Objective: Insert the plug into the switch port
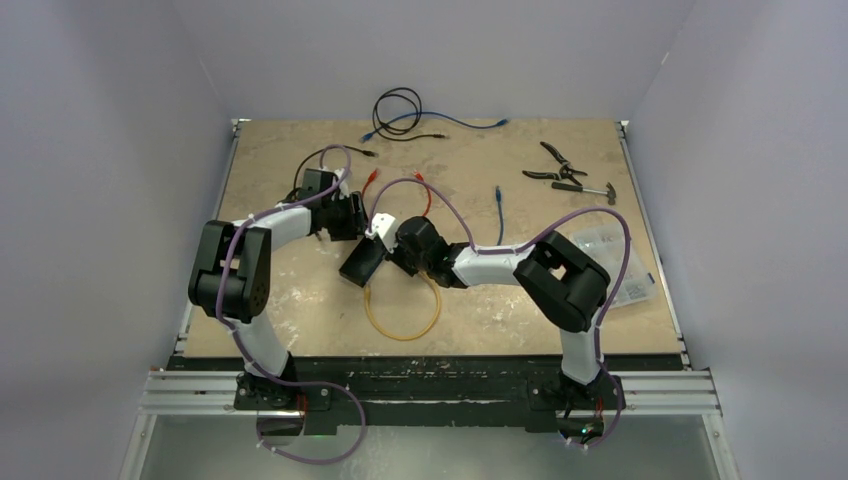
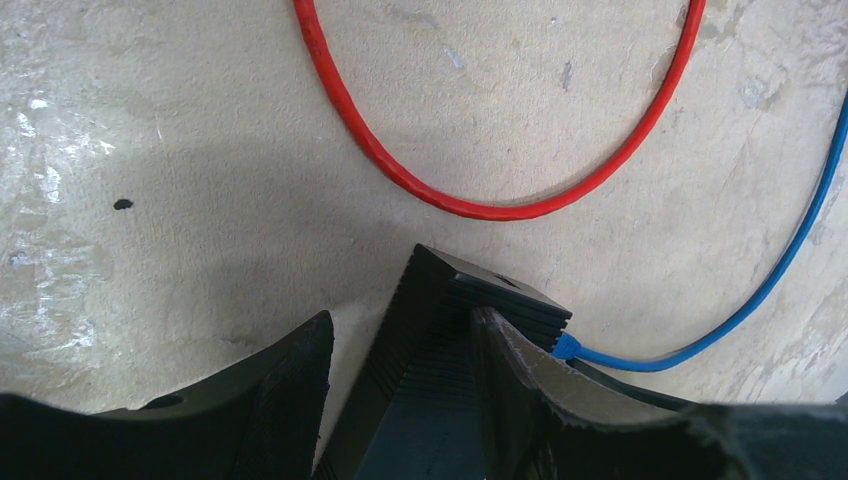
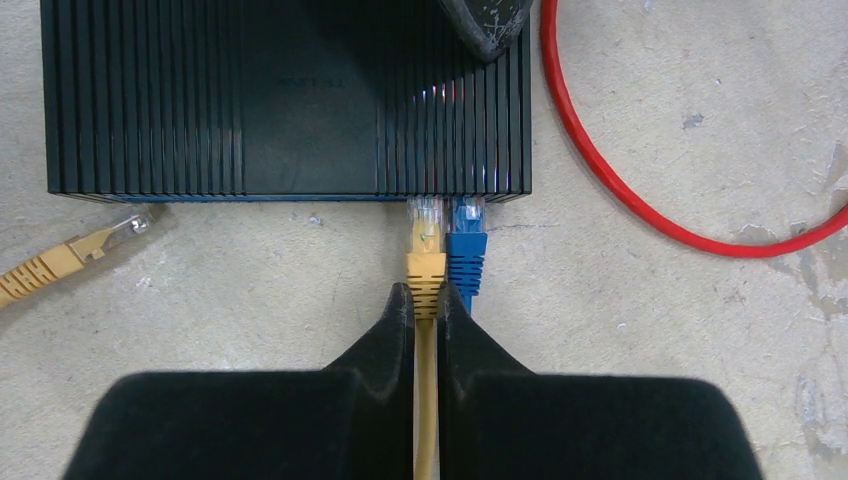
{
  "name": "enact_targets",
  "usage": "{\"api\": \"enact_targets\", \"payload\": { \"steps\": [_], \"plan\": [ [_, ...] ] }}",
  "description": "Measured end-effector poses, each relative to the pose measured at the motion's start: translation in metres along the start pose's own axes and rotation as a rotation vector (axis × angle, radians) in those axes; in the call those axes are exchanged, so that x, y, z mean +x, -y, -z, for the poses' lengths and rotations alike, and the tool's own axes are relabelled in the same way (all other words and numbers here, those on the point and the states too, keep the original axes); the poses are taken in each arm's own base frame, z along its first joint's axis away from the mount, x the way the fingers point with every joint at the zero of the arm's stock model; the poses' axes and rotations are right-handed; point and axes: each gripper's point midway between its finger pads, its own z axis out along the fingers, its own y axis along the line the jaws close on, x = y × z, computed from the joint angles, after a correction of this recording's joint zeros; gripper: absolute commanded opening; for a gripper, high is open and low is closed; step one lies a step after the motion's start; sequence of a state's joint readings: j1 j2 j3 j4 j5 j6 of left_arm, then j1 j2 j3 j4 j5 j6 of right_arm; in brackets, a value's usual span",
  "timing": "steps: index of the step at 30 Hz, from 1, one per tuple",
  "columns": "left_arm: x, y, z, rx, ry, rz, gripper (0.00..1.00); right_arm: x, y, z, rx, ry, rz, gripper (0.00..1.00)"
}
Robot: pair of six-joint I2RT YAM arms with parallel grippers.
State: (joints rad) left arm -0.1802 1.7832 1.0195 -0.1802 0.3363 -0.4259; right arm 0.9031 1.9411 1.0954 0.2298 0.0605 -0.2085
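Nearest, the right gripper (image 3: 427, 300) reaches forward low, fingers pinched on the yellow cable (image 3: 425, 420) just behind its plug (image 3: 424, 235), whose clear tip meets the switch (image 3: 250, 100) edge beside 1 blue plug (image 3: 467, 255); its depth is hidden. A loose yellow plug lies left and a red cable (image 3: 600, 170) curves right. Beyond, the left gripper (image 2: 402, 320) straddles the switch's far corner; whether it clamps cannot be told
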Motion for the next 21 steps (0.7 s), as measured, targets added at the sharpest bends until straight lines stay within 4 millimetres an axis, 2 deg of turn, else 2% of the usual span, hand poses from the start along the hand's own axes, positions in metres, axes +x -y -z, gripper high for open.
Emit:
{"api": "enact_targets", "payload": {
  "steps": [16,21],
  "plan": [
    [0.002,0.006,-0.002,-0.007,0.0,-0.024,0.5,0.0,0.0,0.0,0.0,-0.003,-0.006,0.0],
    [0.011,0.021,-0.006,0.016,-0.019,-0.054,0.5,-0.003,0.001,0.0,0.0,-0.004,-0.007,0.0]
  ]
}}
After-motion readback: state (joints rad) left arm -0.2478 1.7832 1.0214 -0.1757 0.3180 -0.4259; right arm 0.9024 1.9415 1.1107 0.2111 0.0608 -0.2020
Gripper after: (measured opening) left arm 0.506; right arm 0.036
